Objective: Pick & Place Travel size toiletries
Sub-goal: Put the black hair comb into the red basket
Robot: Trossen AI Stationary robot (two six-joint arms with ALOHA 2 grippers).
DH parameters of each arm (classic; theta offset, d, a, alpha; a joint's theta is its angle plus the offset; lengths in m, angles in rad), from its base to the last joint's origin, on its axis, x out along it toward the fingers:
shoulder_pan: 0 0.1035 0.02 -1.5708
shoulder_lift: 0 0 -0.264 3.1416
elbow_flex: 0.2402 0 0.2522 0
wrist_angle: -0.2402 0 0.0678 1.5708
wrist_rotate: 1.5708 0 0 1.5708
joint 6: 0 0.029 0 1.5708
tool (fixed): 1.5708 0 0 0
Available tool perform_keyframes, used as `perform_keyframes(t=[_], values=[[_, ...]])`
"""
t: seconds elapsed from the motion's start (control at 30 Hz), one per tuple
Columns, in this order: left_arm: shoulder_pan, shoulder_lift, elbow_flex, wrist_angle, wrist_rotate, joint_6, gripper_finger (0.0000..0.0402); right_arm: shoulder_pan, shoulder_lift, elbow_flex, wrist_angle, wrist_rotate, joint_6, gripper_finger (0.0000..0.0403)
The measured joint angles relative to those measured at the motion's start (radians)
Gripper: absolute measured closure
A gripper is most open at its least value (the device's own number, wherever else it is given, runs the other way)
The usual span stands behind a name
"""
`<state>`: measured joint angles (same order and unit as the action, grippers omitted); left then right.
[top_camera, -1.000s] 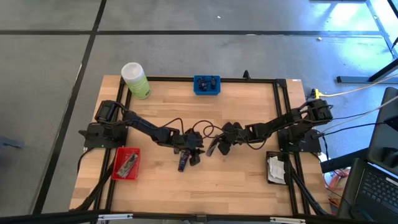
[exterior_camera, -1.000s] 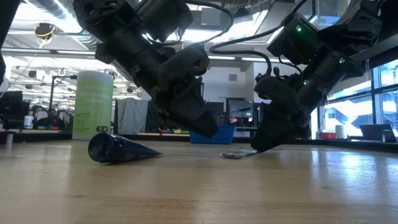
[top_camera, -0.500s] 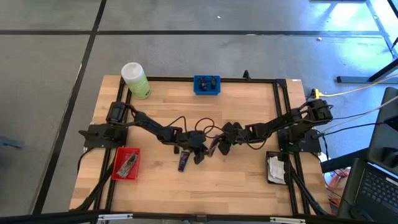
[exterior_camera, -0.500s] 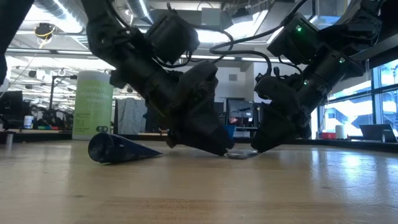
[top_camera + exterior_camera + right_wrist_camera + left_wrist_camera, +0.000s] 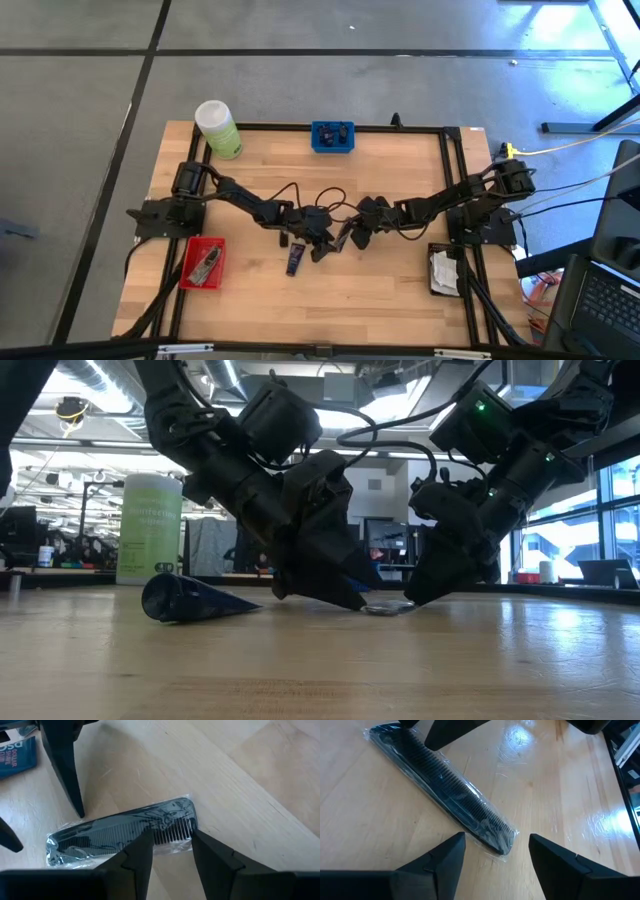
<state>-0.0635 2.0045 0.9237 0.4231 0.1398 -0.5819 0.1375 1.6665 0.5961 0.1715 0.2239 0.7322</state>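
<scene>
A black comb in a clear packet point(image 5: 445, 785) lies flat on the wooden table between my two grippers. My left gripper point(image 5: 496, 837) is open and low, one finger on either side of the comb's narrow end without touching it. My right gripper point(image 5: 172, 832) is open over the comb's other end point(image 5: 175, 830), slanting down. In the low view both grippers reach down to the packet point(image 5: 385, 607). A dark navy tube point(image 5: 293, 262) lies on the table just nearer than my left gripper point(image 5: 322, 248). My right gripper's fingertips point(image 5: 150, 836) stand low at the comb's toothed end, slanting down from the table's right. One finger shows in front of the comb's body and the other beside its tip. Whether they touch the packet I cannot tell.
A big light-green bottle point(image 5: 218, 128) stands at the far left corner. A blue tray point(image 5: 332, 135) sits at the far edge, a red tray point(image 5: 204, 263) with grey items at the near left, and a black tray point(image 5: 443, 270) with white sachets at the right.
My left gripper has moved toward the table's right edge and down to the comb packet, tipping and rolling as it went. In the low view its fingers now stand wider apart. The comb and the navy tube have stayed where they were.
</scene>
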Motion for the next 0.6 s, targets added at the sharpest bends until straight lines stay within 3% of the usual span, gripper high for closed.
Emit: perform_keyframes(t=[0.6], values=[[0.0,0.002,-0.002,-0.003,0.002,0.012,0.0187,0.0,-0.038,-0.003,-0.014,-0.038,-0.031,0.0267]])
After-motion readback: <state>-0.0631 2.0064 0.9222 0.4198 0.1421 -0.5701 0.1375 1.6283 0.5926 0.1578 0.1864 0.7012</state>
